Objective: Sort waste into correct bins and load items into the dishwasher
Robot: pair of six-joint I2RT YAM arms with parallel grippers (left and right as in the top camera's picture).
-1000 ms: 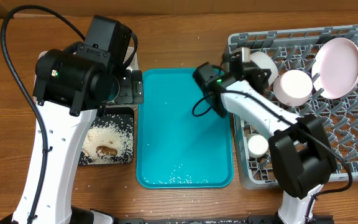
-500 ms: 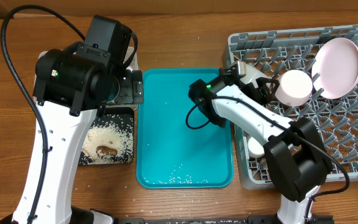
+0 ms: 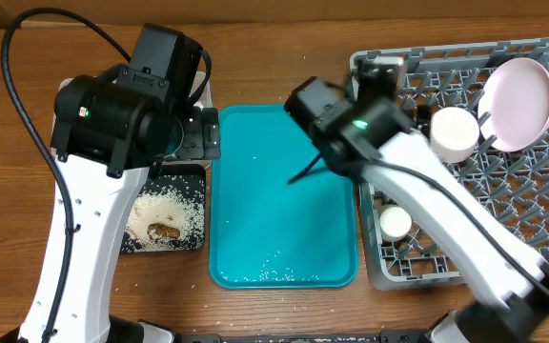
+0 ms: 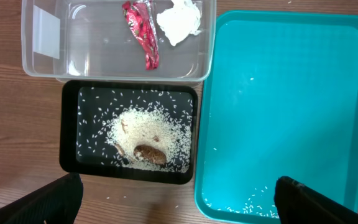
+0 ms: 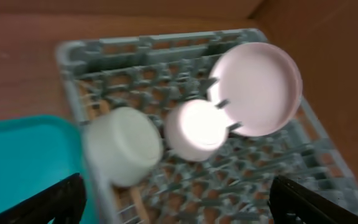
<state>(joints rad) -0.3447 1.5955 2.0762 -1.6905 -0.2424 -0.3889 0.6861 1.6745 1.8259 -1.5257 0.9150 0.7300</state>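
The grey dish rack (image 3: 541, 191) holds a pale plate (image 5: 257, 87) standing on edge. A pinkish bowl (image 5: 197, 129) and a white bowl (image 5: 122, 146) lie beside it, and a small white cup (image 3: 395, 222) sits near the front. My right gripper (image 5: 176, 193) hangs open and empty above the rack's left side. My left gripper (image 4: 179, 199) is open and empty, high over the table. Below it, the clear tub (image 4: 117, 43) contains a red wrapper (image 4: 143, 31) and a white napkin (image 4: 180, 18). The black tray (image 4: 73, 137) holds rice (image 4: 145, 134) and a brown scrap (image 4: 149, 154).
A teal serving tray (image 3: 274, 200) lies between the bins and the rack, with a few rice grains (image 4: 247, 208) at its near edge. Stray grains dot the wood in front of the black tray. My raised right arm (image 3: 351, 124) hides the rack's left edge in the overhead view.
My right gripper has opened and let go of the white bowl, which now rests in the rack. The right arm has lifted up and back. The left arm has not moved.
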